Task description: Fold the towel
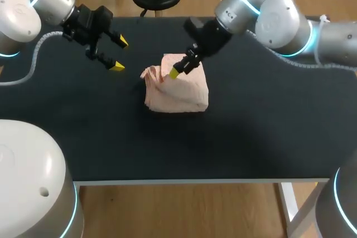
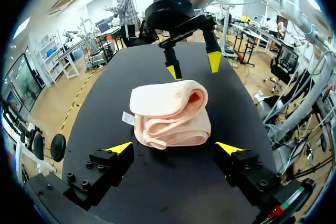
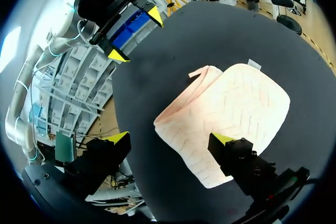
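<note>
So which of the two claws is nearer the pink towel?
The right gripper, one finger over the towel; the left gripper stands clear of it, over bare table.

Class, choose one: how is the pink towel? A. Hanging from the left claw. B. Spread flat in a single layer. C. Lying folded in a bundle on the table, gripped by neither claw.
C: the towel lies bunched in layers on the table, and the left claw and right claw both stand open.
</note>
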`<state>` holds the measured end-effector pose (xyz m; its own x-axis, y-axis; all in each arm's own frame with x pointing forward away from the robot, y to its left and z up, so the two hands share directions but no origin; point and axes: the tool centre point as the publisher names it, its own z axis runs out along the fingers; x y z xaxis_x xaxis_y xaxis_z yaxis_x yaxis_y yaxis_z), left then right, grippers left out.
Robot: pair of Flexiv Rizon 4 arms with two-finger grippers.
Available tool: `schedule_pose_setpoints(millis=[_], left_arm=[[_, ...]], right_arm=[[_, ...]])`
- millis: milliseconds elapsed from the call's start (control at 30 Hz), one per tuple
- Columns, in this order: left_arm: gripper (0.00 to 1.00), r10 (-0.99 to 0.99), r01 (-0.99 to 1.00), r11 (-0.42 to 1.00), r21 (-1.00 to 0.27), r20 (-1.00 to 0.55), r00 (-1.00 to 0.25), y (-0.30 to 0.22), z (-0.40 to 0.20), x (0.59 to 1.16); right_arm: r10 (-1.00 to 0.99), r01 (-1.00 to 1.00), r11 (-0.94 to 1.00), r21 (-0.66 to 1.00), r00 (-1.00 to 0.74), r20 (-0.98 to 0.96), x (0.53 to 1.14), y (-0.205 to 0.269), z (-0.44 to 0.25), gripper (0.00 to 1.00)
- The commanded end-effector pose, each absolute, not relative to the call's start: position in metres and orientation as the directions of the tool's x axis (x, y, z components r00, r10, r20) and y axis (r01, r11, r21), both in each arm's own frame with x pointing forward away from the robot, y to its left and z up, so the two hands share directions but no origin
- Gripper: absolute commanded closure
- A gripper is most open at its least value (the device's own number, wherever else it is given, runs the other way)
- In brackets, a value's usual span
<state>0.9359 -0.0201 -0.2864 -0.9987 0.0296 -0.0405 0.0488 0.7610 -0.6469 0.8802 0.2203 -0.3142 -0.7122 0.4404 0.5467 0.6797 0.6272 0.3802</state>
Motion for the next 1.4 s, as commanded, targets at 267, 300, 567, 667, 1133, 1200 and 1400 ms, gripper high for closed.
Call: schedule_pose_setpoints(millis=[267, 300, 567, 667, 1133, 1200, 1400], left_arm=[[0.00, 0.030, 0.051, 0.759, -0.650, -0.043, -0.999, -0.020, -0.288, 0.936], [0.00, 0.030, 0.051, 0.759, -0.650, -0.043, -0.999, -0.020, -0.288, 0.936], [0.00, 0.030, 0.051, 0.759, -0.650, -0.043, -0.999, -0.020, -0.288, 0.936], [0.00, 0.030, 0.051, 0.759, -0.650, -0.043, -0.999, -0.020, -0.288, 0.936], [0.00, 0.030, 0.051, 0.759, -0.650, -0.043, -0.999, -0.020, -0.288, 0.936], [0.00, 0.030, 0.051, 0.759, -0.650, -0.043, -0.999, -0.020, -0.288, 0.936], [0.00, 0.030, 0.051, 0.759, -0.650, -0.043, -0.999, -0.020, -0.288, 0.936]], right_arm=[[0.466, 0.697, 0.557, 0.451, -0.712, 0.525, 0.899, 0.203, -0.323, 1.00], [0.474, 0.701, 0.563, 0.438, -0.708, 0.523, 0.899, 0.203, -0.327, 1.00], [0.397, 0.618, 0.712, 0.334, -0.746, 0.534, 0.869, 0.234, -0.358, 1.00], [0.351, 0.565, 0.770, 0.298, -0.764, 0.541, 0.854, 0.251, -0.372, 1.00], [0.219, 0.455, 0.837, 0.305, -0.788, 0.575, 0.834, 0.254, -0.359, 1.00], [0.204, 0.431, 0.833, 0.347, -0.822, 0.531, 0.834, 0.250, -0.344, 1.00], [0.163, 0.412, 0.811, 0.415, -0.841, 0.516, 0.840, 0.238, -0.305, 1.00]])
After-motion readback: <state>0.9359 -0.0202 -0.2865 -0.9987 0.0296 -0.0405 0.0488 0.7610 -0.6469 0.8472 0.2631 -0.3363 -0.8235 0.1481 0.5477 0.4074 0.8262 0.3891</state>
